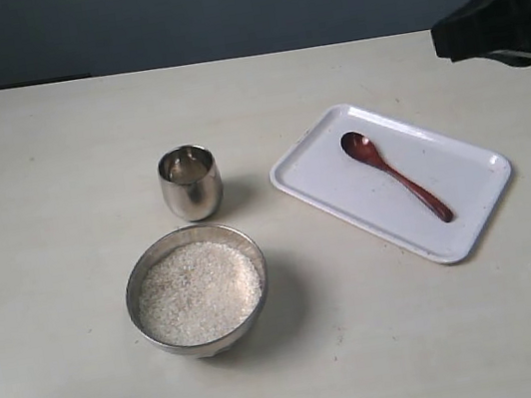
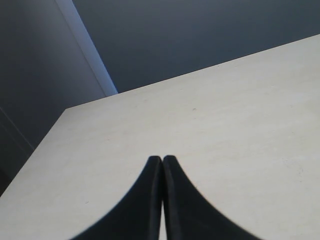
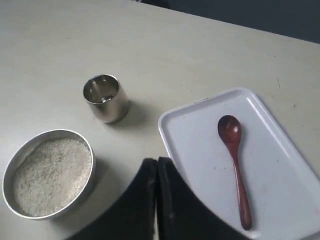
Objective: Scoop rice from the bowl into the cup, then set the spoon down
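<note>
The reddish-brown wooden spoon [image 1: 395, 175] [image 3: 234, 165] lies on a white tray [image 1: 330, 189] [image 3: 190, 145], head toward the far side. The steel bowl [image 1: 197, 291] [image 3: 47, 172], near the front, is filled with white rice [image 1: 200, 292] [image 3: 50, 175]. Behind it stands the small steel cup [image 1: 190, 182] [image 3: 105, 97], upright. My right gripper [image 3: 157, 161] hangs high above the table on the right, shut and empty; part of its arm [image 1: 504, 15] shows at the upper right. My left gripper [image 2: 162, 159] is shut over bare table, holding nothing.
A pale tabletop [image 1: 52, 192] carries everything, ending at a dark wall behind. The tray sits slanted at the right. The left wrist view shows only the table [image 2: 225, 115] and its far edge.
</note>
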`<state>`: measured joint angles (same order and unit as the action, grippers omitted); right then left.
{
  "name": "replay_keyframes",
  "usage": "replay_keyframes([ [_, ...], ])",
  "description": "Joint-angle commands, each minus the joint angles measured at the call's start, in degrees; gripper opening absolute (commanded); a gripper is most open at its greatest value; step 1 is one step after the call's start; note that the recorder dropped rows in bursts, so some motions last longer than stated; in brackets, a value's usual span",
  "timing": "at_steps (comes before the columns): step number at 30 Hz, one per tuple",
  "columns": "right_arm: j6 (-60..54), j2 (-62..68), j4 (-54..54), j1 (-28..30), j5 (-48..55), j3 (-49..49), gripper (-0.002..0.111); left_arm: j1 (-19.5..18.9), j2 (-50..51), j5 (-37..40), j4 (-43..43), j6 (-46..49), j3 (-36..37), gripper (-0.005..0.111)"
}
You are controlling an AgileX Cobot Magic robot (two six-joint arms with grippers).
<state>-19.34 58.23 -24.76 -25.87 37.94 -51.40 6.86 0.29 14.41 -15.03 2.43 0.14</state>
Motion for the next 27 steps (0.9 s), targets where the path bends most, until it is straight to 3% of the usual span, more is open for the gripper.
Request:
replay_keyframes([
  [1,-1.59,-0.31,1.55,-0.13,-0.58,0.19,0.000,0.01,-0.29,-0.57,0.01,-0.38,-0.14,0.000],
  [7,-1.86,-1.34,10.82,0.68,-5.50,1.69,0.000,0.01,-0.29,-0.57,0.01,-0.38,-0.14,0.000],
  [17,-1.73,-12.86,2.00,11.14,-26.64,21.62,0.000,0.01,-0.29,-0.57,0.01,-0.38,-0.14,0.000],
  [27,-1.60,-33.18,1.89,23.14,-27.00,37.01,0.000,0.01,-0.29,-0.57,0.01,-0.38,-0.14,0.000],
])
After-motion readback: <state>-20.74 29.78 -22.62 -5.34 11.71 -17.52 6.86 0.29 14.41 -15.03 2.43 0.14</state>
